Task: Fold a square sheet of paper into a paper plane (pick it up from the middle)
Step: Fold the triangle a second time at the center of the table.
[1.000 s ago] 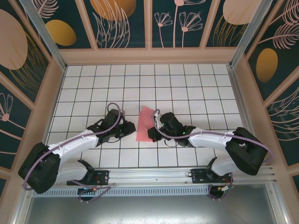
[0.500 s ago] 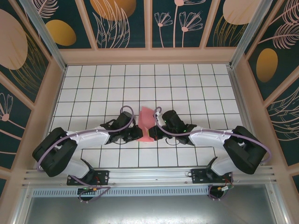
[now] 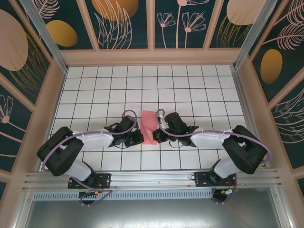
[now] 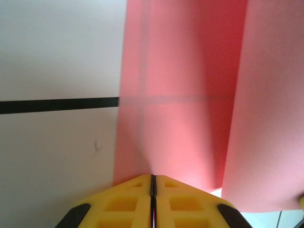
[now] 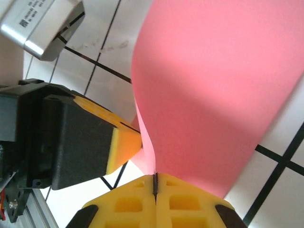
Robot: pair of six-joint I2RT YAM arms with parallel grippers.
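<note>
1. The paper is sitting over the table, with both grippers meeting at the paper's near end.
2. The left gripper is pinching the paper's near left edge. Its yellow jaws are pressed to a hairline, with the sheet running into the seam.
3. The right gripper is clamping the paper's near right edge the same way, jaws tight on the sheet, just beside the left one.
4. From those grips the paper is bowing upward, one flap rising on its right side. A grid line is showing through its left layer, so that part is probably lying close to the table. I can't tell whether the far end is touching.
5. This looks like carrying the sheet over for a fold. With two grips so near each other, the left arm should be holding the paper down at the table while the right one moves its flap. Any pull apart is likely to tear or crumple paper this thin.
6. The edges should be lining up over the paper's middle before either grip is loosening.
</note>
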